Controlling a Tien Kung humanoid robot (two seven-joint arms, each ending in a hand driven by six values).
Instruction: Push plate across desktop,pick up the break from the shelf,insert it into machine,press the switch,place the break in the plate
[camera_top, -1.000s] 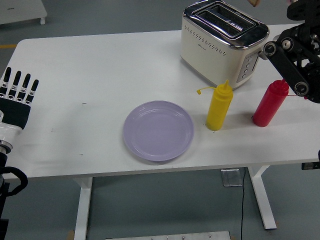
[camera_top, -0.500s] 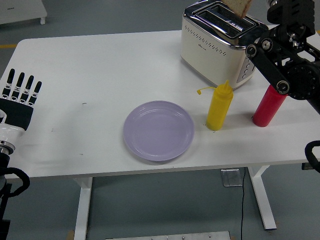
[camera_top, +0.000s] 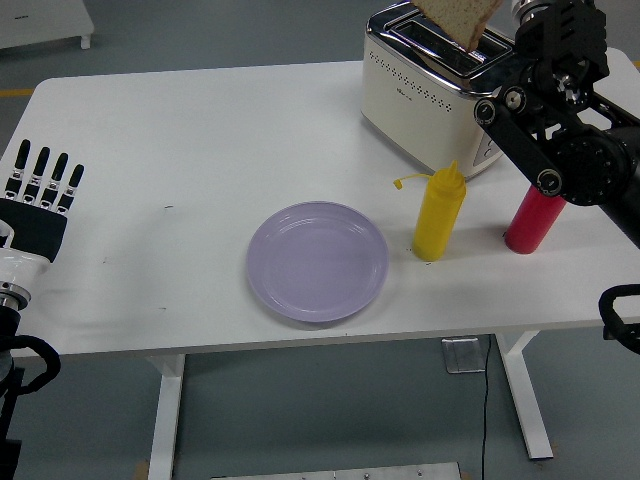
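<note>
1. Left hand (camera_top: 38, 190) rests at the left edge of the frame, just over the near-left part of the white table (camera_top: 180, 150), fingers straight, spread upward and holding nothing.
2. Nearest the bottom edge among the tabletop things, the lilac plate (camera_top: 317, 260) lies flat a little right of centre, with nothing on it.
3. Just to the plate's right stands a yellow squeeze bottle (camera_top: 439, 213), upright, its nozzle cap hanging to the left.
4. Further right, a red squeeze bottle (camera_top: 531, 220) stands upright, its top hidden behind the black right arm (camera_top: 545, 140).
5. That arm crosses from the right edge up toward the upper right of the frame; the right hand (camera_top: 540, 25) is near the top edge, and whether its fingers are curled or spread cannot be told.
6. Farthest back, the cream and chrome toaster (camera_top: 440, 90) sits at the upper right, and the slice of bread (camera_top: 461, 20) hangs tilted just above its slots, cut off by the top edge.
</note>
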